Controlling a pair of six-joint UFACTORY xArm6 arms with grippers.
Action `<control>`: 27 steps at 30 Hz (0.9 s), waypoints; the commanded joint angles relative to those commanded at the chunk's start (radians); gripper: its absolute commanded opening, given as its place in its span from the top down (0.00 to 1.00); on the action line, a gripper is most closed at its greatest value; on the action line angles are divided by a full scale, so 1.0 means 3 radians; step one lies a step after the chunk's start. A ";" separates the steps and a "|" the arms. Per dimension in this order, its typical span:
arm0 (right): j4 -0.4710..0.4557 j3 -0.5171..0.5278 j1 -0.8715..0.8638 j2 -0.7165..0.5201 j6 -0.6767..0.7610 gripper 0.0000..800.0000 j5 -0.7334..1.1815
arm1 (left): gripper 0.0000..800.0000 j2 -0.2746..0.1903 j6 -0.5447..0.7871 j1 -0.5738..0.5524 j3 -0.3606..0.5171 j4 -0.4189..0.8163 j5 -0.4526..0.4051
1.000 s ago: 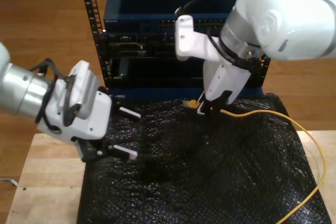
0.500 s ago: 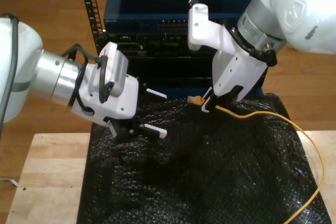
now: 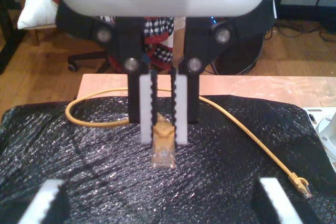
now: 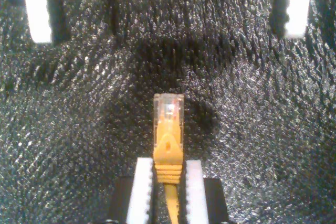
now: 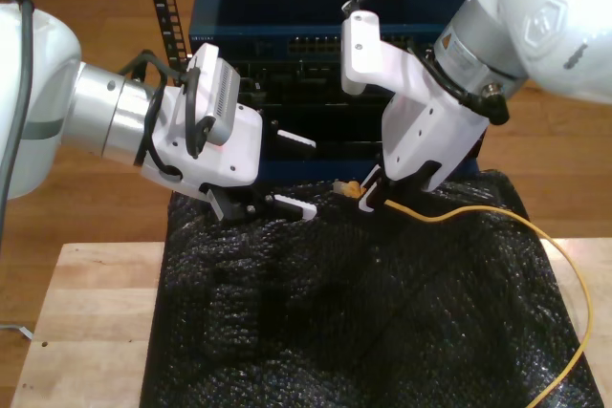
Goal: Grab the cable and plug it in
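Exterior view: our first gripper (image 5: 295, 174) has swung up off the exterior view's left side of the black mat (image 5: 335, 332) and now sits in front of the rack (image 5: 287, 35). Its jaws are wide and its fingertips are near the plug (image 5: 346, 188). Our second gripper (image 5: 368, 196) has barely moved. It's clamped on the cable (image 5: 459, 212) just behind the plug and holds it above the mat's far edge, while the rest of the cable trails off toward the exterior view's right. We read this as a handover or regrasp being set up; nothing is plugged in yet.

First wrist view: our fingertips (image 3: 50, 198) are spread wide and the plug (image 3: 163, 153) sits centred between them, not touched. The second gripper (image 3: 163, 124) pinches the orange boot from above. The cable's other end (image 3: 300, 183) lies loose on the mat.

Second wrist view: jaws narrow, closed on the boot, with the clear plug (image 4: 168, 109) sticking out straight ahead. The first gripper's pads (image 4: 37, 3) stand well apart beyond it.

Writing: none legible. There's an emblem on the arm housing (image 5: 545, 21) with no readable text, and the rack labels are too blurred.
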 joint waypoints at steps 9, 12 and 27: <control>0.0225 -0.0005 -0.0113 -0.0015 -0.0010 0.99 0.0087 | 0.03 -0.0010 0.0015 0.0005 0.0010 -0.0005 0.0031; 0.0256 -0.0005 -0.0113 -0.0015 -0.0010 0.99 0.0138 | 0.06 -0.0010 0.0015 0.0005 0.0010 -0.0005 0.0036; 0.0302 -0.0010 -0.0087 -0.0020 -0.0015 0.99 0.0194 | 0.25 -0.0005 0.0015 0.0005 0.0015 -0.0077 0.0046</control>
